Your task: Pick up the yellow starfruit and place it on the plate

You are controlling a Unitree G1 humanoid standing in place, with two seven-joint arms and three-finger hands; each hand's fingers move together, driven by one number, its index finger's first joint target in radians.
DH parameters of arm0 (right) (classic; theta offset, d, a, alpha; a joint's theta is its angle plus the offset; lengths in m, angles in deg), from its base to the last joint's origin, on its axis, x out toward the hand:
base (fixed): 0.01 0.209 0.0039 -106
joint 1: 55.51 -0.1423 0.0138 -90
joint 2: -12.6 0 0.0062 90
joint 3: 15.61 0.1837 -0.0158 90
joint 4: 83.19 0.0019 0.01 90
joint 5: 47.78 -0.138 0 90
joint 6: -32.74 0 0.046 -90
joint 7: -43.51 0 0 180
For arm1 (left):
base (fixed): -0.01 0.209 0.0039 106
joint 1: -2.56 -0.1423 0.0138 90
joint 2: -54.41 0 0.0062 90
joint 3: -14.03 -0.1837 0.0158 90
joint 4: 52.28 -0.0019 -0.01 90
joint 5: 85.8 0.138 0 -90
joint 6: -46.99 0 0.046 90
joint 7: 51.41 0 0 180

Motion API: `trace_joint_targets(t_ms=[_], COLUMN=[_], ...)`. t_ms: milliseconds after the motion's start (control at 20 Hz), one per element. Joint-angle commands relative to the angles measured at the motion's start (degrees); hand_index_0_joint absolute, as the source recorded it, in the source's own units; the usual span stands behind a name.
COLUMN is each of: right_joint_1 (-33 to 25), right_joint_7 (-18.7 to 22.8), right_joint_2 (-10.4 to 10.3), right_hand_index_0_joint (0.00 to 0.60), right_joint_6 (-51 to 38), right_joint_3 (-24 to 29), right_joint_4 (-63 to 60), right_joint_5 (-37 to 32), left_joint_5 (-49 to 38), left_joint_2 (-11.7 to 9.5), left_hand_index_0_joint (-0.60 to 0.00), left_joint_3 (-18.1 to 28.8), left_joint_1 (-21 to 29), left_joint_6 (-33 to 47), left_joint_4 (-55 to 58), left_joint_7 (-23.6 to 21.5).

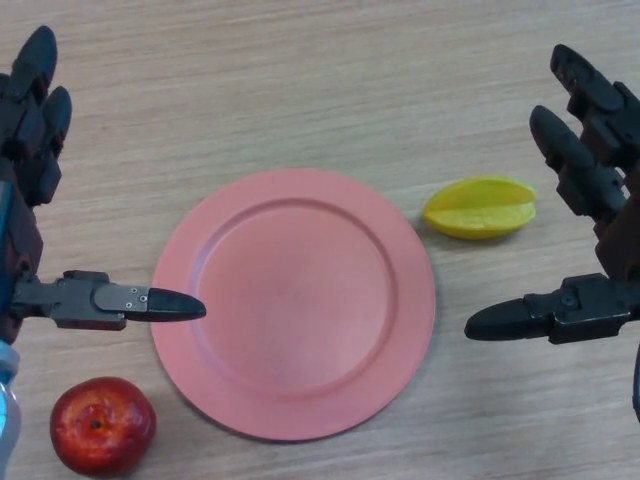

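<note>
Starfruit, yellow and ridged [480, 207], lies on the pale wooden desk [300, 80] just beside the round pink plate's [293, 303] right rim (not touching it). The right robot hand [585, 200] hovers nearby, fingers spread and empty; the left robot hand [40, 200] is likewise spread, near the plate's left rim.

You have one red apple [102, 425] lying on the wooden table [320, 80], near its front-left corner.

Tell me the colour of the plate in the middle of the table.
The plate is plain pink, no pattern, seen in the head view.
</note>
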Motion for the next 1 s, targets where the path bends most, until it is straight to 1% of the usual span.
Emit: trace_joint_targets(t_ms=[50,100,250,450,550,600,750,800,900,1000], right_joint_1=[-2.3,-2.3,-2.3,-2.9,-4.0,-5.8,-8.9,-10.4,-12.1,-13.6], right_joint_7=[-0.5,-0.3,0.6,1.1,1.1,1.1,0.1,-0.2,-1.6,-2.1], right_joint_2=[1.9,1.5,1.4,1.3,1.4,1.4,1.1,1.4,1.5,1.5], right_hand_index_0_joint=[0.000,0.000,0.000,0.000,0.000,0.000,0.000,0.000,0.000,0.000], right_joint_6=[-7.1,-8.6,-8.1,-7.8,-8.9,-9.8,-12.1,-12.8,-15.4,-18.8], right_joint_3=[1.9,2.0,1.6,1.2,0.3,-0.8,-1.8,-2.3,-2.5,-2.3], right_joint_4=[2.0,1.5,2.0,0.4,-1.9,-4.5,-10.1,-12.7,-16.7,-20.6], right_joint_5=[0.0,-0.2,-1.7,-2.6,-0.9,0.6,2.9,4.9,7.9,9.2], left_joint_5=[0.0,0.1,-0.1,0.0,-0.3,-0.3,-0.3,-0.4,-0.1,-0.7], left_joint_2=[-1.8,-1.7,-2.1,-1.6,-1.8,-2.1,-2.7,-2.4,-1.3,-1.2], left_hand_index_0_joint=[0.000,0.000,0.000,0.000,0.000,0.000,0.000,0.000,0.000,0.000], left_joint_3=[3.1,3.2,3.2,2.9,3.5,4.0,4.6,4.1,3.3,3.9], left_joint_1=[0.8,0.7,1.3,0.6,0.7,1.2,1.7,1.5,0.1,-0.4], left_joint_6=[4.6,4.2,2.5,5.1,5.5,6.5,6.2,5.3,6.4,6.1], left_joint_4=[3.2,3.2,3.4,2.9,2.3,2.0,2.0,2.9,3.9,4.7], left_joint_7=[0.9,1.1,1.6,2.1,2.3,1.7,1.3,1.0,0.6,0.9])
